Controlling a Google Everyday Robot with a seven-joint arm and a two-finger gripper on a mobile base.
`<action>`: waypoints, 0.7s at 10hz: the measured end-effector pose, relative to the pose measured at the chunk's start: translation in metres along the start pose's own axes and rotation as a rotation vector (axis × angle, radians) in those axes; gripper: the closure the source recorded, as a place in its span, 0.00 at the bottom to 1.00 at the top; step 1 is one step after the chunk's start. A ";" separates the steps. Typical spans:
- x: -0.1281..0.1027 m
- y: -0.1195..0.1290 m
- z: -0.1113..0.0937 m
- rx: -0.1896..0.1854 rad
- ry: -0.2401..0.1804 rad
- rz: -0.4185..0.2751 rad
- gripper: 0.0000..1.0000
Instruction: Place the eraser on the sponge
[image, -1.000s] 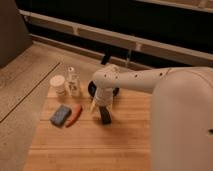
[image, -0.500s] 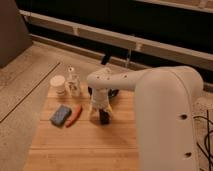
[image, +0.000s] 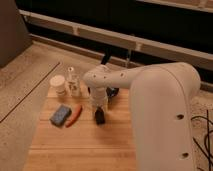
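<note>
The white arm reaches in from the right of the view and bends down over the wooden bench, with the end effector pointing straight down near the middle of the board. Its fingers are closing at the eraser, the small black block directly under it; the block's lower end shows below the fingertips and sits on or just above the wood (which of the two cannot be told). Off to the view's left of the end effector, well apart from it, the blue-grey sponge lies flat on the bench with nothing on it. Between the sponge and the end effector, just beside the sponge, lies a thin orange-red stick, slanted. Behind the end effector and to its left stand a white jar and, next to that, a small clear bottle, both upright near the bench's far edge. A dark round bowl-like thing sits just behind the end effector, partly hidden by the arm's wrist.
</note>
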 end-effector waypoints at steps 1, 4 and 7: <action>0.001 0.002 -0.001 0.001 0.000 0.001 1.00; 0.000 0.005 -0.016 0.017 -0.028 0.018 1.00; -0.022 0.025 -0.076 0.064 -0.158 -0.021 1.00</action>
